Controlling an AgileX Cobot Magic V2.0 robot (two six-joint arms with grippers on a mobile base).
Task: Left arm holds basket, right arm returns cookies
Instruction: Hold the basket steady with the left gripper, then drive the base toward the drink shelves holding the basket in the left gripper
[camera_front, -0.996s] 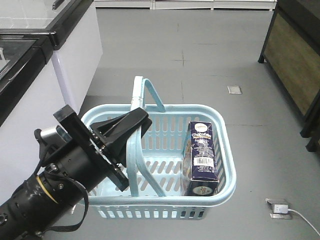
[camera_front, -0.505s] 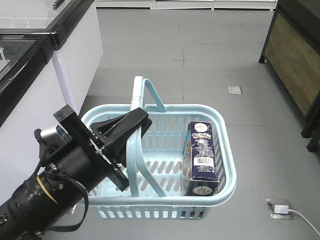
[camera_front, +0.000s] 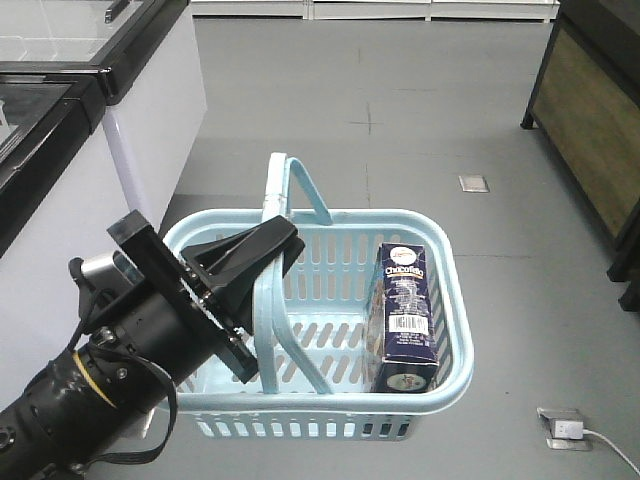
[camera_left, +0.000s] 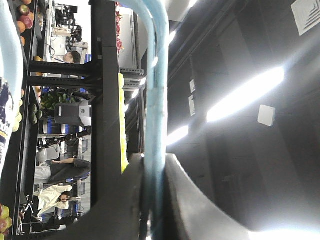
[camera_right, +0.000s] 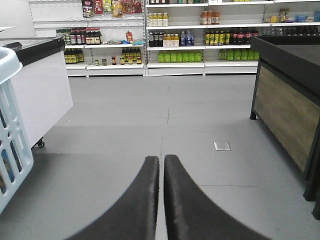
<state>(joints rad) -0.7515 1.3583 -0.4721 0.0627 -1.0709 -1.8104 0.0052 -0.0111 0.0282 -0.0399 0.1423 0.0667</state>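
While pinching the near hoop handle (camera_front: 263, 320) between the wide black wedge jaws of the left gripper (camera_front: 290, 240), held the basket (camera_front: 455, 330) level over grey floor (camera_front: 420, 110). Carried the cookies (camera_front: 405, 315) inside, upright against the right-hand wall, well apart from that pincer at the left end, with bare slotted basket bottom between them.

Showed in the left wrist view the same grip up close: a thin strap of pale blue plastic (camera_left: 155, 100) trapped between two matte dark jaws of the left gripper (camera_left: 154, 172).

Had the right gripper (camera_right: 161, 160) pressed together on nothing, two smooth black tapering jaws with only a hairline slit between, aimed at open floor. Caught there just a strip of the basket (camera_right: 12, 135) at the left edge, cookies partly visible through the slots in that view.

Textures and shapes:
- Glossy light blue moulding, rounded rim, oblong slots all round, far handle (camera_front: 273, 185) raised.
- Tall dark navy card carton, white oval logo, "Chocofile" lettering, barcode on the face towards the front camera.
- Thick black cylindrical left arm (camera_front: 100, 385) with yellow ring and silver joint.
- White cabinet (camera_front: 150, 110) with a black top at left, wood-panelled counter (camera_front: 590, 130) at right, shelves (camera_right: 175, 50) of bottles beyond.
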